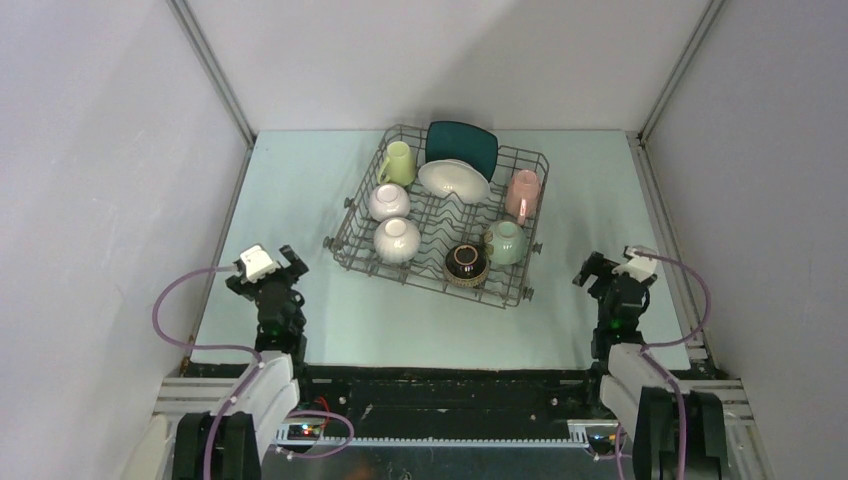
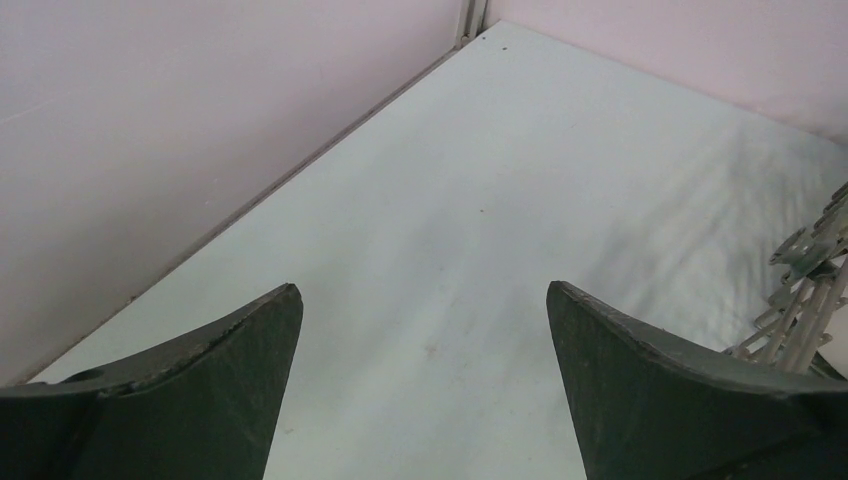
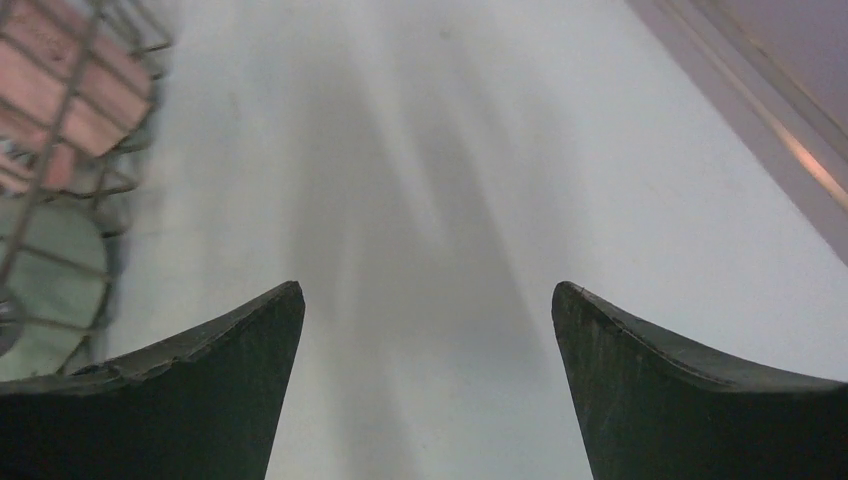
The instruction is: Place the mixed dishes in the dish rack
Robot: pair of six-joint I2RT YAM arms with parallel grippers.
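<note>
Eight dishes sit in the dish rack (image 1: pixel 437 228) in the middle of the table (image 1: pixel 300 200). At the back you see the teal square plate (image 1: pixel 463 145) and white round plate (image 1: pixel 453 179). The yellow-green mug (image 1: pixel 398 163), far white bowl (image 1: pixel 389 201) and near white bowl (image 1: pixel 397 240) are on the left. The pink cup (image 1: pixel 522 192), pale green bowl (image 1: pixel 506 242) and dark brown bowl (image 1: pixel 466 263) are on the right. Your left gripper (image 2: pixel 422 287) and right gripper (image 3: pixel 427 285) hang apart from the rack, one on each side, fingers spread wide and holding nothing.

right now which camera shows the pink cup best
Top view: the pink cup sits whole in the rack's right side. The right wrist view shows just a pink blur through the rack; the left wrist view misses it.
</note>
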